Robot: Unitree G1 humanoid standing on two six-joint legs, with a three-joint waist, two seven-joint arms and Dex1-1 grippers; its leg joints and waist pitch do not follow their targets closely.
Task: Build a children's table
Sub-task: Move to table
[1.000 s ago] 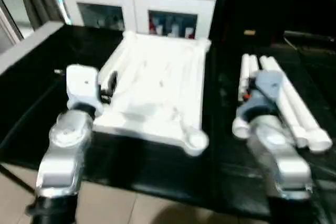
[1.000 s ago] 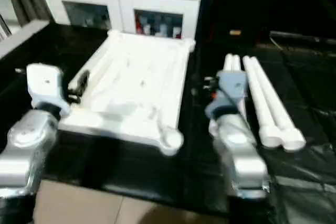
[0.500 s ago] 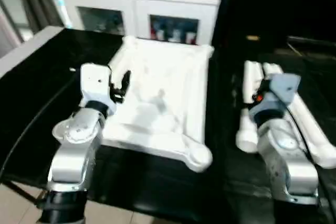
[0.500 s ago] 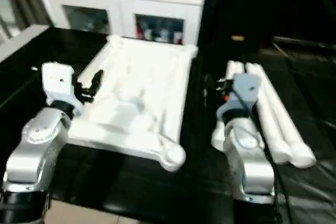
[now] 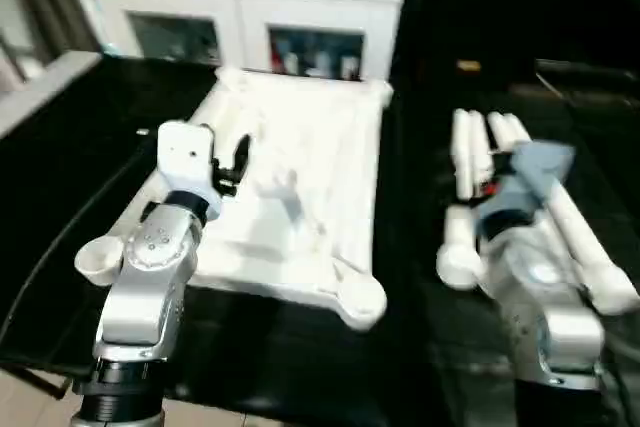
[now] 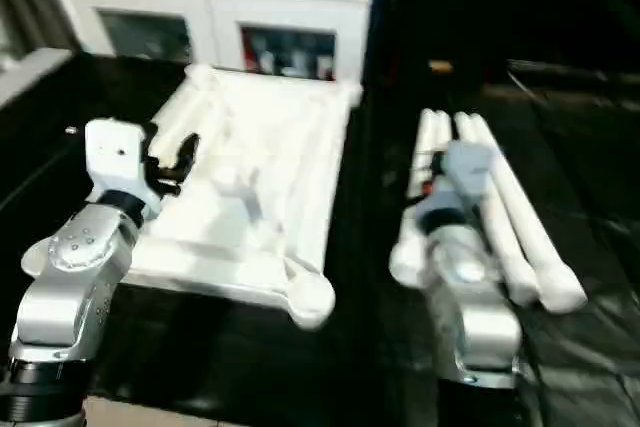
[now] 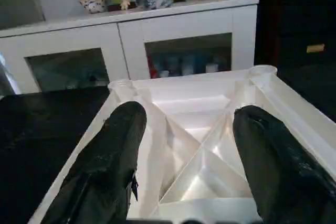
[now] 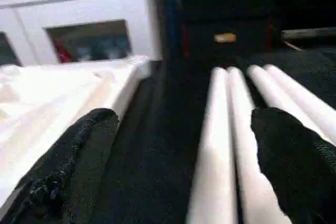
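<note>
Table top: white plastic rectangular table top (image 5: 300,182), ribbed underside up, lies on the black work surface (image 5: 60,187) at frame centre, with round corner sockets.
Legs: long tapered round white legs (image 5: 480,162) lie side by side at right, apart from the top.
Left gripper (image 7: 186,129): black fingers parted, empty, above the top's ribs.
Right gripper (image 8: 184,145): spread wide, empty, over the nearest legs.
Background: white glass-door cabinet (image 5: 250,17) along the upper edge.
</note>
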